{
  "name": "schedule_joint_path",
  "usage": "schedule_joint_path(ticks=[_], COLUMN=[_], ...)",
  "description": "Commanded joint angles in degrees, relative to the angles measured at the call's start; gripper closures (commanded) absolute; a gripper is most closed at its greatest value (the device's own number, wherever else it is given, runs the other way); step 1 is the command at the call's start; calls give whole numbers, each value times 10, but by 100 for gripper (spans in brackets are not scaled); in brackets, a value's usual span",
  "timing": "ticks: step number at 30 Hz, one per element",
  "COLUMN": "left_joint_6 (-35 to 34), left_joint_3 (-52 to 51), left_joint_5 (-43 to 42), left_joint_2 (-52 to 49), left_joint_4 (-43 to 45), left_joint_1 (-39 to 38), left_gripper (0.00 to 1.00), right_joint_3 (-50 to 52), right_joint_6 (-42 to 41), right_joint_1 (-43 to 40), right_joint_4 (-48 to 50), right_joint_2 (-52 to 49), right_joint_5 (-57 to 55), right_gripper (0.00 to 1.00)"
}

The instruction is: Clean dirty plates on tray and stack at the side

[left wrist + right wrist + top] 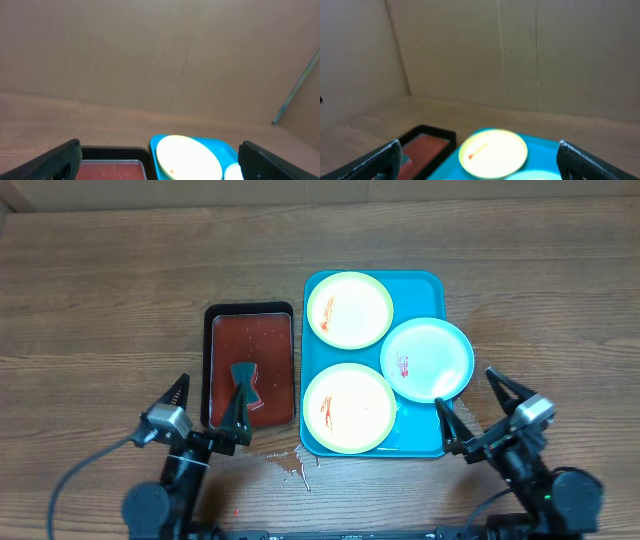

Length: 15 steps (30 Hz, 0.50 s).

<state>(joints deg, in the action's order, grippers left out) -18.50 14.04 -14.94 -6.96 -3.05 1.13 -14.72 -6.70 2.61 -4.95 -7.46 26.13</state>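
The turquoise tray (pixel 425 285) lies right of centre and holds three plates. A yellow-green plate (pixel 349 309) sits at the back and another yellow-green plate (pixel 349 408) at the front, both with red smears. A blue-white plate (pixel 428 359) with a red smear overhangs the right rim. My left gripper (pixel 208 408) is open and empty at the black tray's front left corner. My right gripper (pixel 468 392) is open and empty by the turquoise tray's front right corner. The back plate also shows in the left wrist view (pixel 187 157) and the right wrist view (pixel 493 152).
A black tray (pixel 215 315) of red liquid lies left of the turquoise tray, with a dark teal sponge-like thing (pixel 244 375) in it. Small drips (pixel 292 465) mark the wood in front. A cardboard wall stands behind the table.
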Motion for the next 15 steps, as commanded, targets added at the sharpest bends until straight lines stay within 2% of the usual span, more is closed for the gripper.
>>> schedule_joint_path(ticks=[1,6,10,12,15], left_joint_6=[3,42,63,75,99], left_joint_3=[122,337,504,581,655], left_joint_5=[-18,-74,-100,-100,-102], left_joint_2=[-87,-287,-441,-514,-593], left_joint_4=[-57,-240,-414,-504,-594], left_joint_1=[-4,-4,-4,-4,-4], left_gripper=[0,0,0,0,0], right_joint_3=[-116,-339,-471,-510,-523], right_joint_6=[-6,-6,-13,-28,-27], right_joint_1=[-1,-1,-1,-1,0], right_joint_4=[-49,-249,-363,-404,-413], right_joint_2=[-86,-290,-416,-463,-512], right_joint_5=[-6,-6,2,26,88], right_gripper=[0,0,0,0,0])
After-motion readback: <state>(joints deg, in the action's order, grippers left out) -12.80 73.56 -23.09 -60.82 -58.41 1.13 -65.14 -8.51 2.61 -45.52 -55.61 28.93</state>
